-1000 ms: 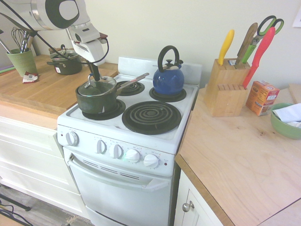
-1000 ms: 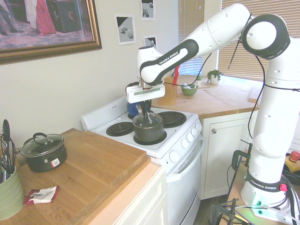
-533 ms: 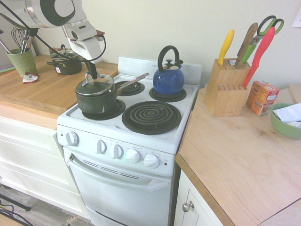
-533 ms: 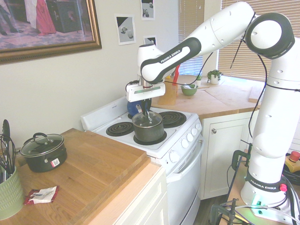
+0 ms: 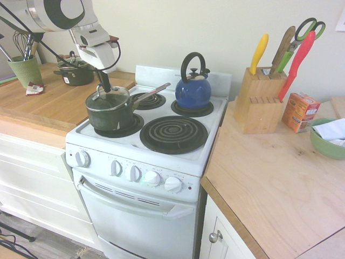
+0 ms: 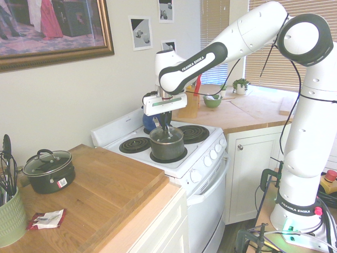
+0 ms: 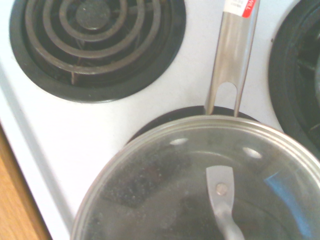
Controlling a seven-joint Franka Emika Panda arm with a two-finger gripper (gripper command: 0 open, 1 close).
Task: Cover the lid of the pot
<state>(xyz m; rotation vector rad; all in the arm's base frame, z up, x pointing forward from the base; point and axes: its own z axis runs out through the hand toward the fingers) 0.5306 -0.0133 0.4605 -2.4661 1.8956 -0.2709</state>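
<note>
My tool (image 5: pixel 102 86) is closed on the knob of the lid (image 5: pixel 108 100), which sits tilted on the pot (image 5: pixel 110 114), on the stove (image 5: pixel 178 154) burner at 7 o'clock. I judge only levelling and release remain.

Arm (image 6: pixel 226 39) bent, jaws shut, downward.

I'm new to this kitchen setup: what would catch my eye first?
The white arm's end effector hangs over the stove's front burner, holding the glass lid tilted on the dark green saucepan. Behind it, a bright blue kettle stands on a back burner, and a knife block with coloured handles sits on the counter beside the stove.
</note>
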